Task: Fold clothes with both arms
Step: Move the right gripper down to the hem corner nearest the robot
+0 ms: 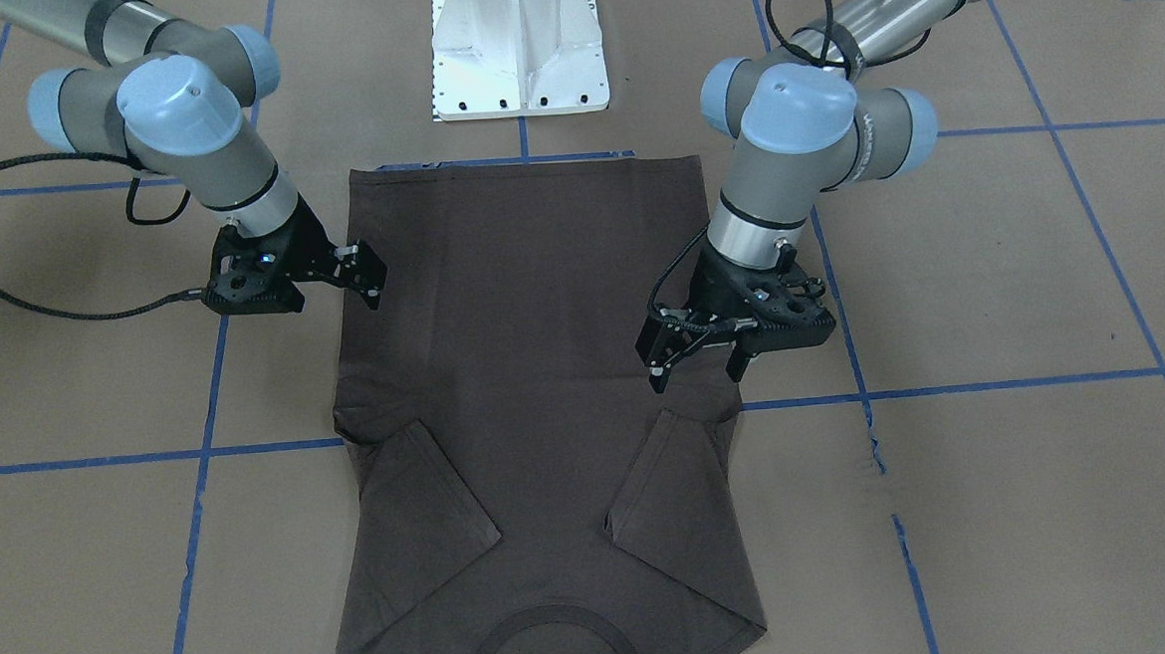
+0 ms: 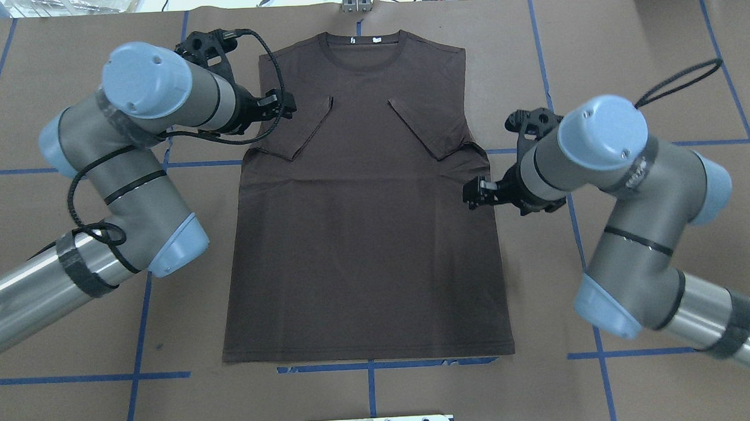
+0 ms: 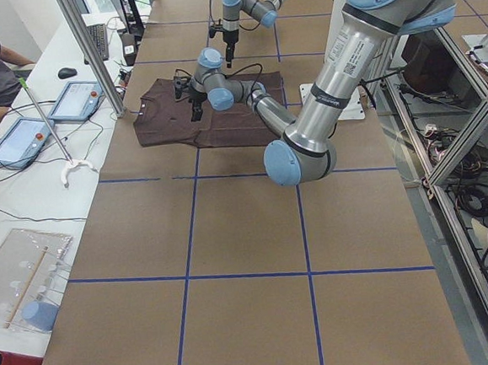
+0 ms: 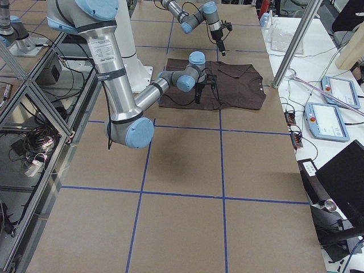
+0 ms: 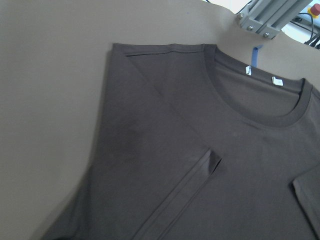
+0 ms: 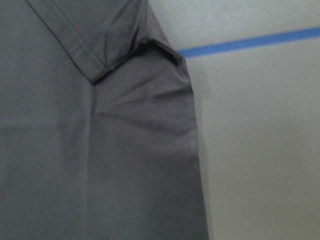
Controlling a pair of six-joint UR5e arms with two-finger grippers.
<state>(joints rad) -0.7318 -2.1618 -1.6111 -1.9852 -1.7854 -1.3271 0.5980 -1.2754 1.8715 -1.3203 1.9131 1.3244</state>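
Cloth is spread flat on the desk (image 2: 627, 47): the T-shirt (image 2: 363, 236) lies face up, its hem towards the white base (image 1: 518, 51) and its collar (image 2: 360, 50) at the far end. Both sleeves are turned in over the chest, the left sleeve (image 2: 299, 135) and the right sleeve (image 2: 431, 129) slanting towards the middle. The shirt is thereby narrowed to a long panel, which is judged to be the preparation for folding the body.

The left gripper (image 1: 694, 369) is held at the shirt's left edge, beside the turned-in left sleeve. Its jaws are apart and pointed down, and nothing is held between them. The right gripper (image 1: 363, 277) is held at the shirt's right edge, just below the right sleeve and nearer the hem than the left one. Its jaws are also apart and empty. Neither touches the cloth, though the right wrist view shows the edge close and blurred, so that gripper is judged the lower.

The left arm (image 2: 133, 183) and the right arm (image 2: 620, 181) are bent at the elbow and reach inward from opposite sides of the shirt. Each wrist is angled towards the shirt's side edge, as if the two edges are to be pinched and lifted together.
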